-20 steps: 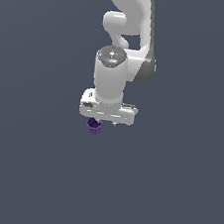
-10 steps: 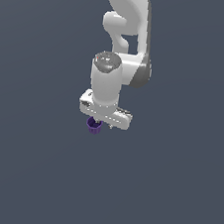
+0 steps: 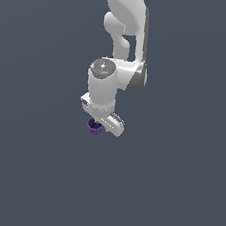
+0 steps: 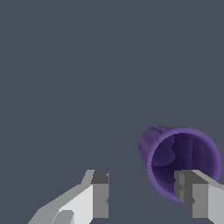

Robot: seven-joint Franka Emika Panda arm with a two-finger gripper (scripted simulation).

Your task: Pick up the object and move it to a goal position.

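Note:
The object (image 3: 94,126) is a tiny dark purple cup with a ridged rim, showing just under the white hand in the exterior view. In the wrist view the cup (image 4: 181,162) stands upright with its mouth facing the camera. It sits by one finger (image 4: 194,199), which overlaps its rim, and not in the gap between the fingers. My gripper (image 4: 146,197) is open, with a wide empty gap to the other finger (image 4: 99,194). In the exterior view the gripper (image 3: 102,127) hangs right over the cup, its fingers mostly hidden by the hand.
A plain dark grey surface (image 3: 175,194) fills both views. The white arm (image 3: 126,21) comes down from the top of the exterior view.
The hand has tilted and turned, its lower bar now slanting down toward the exterior view's right. The purple cup has stayed in place.

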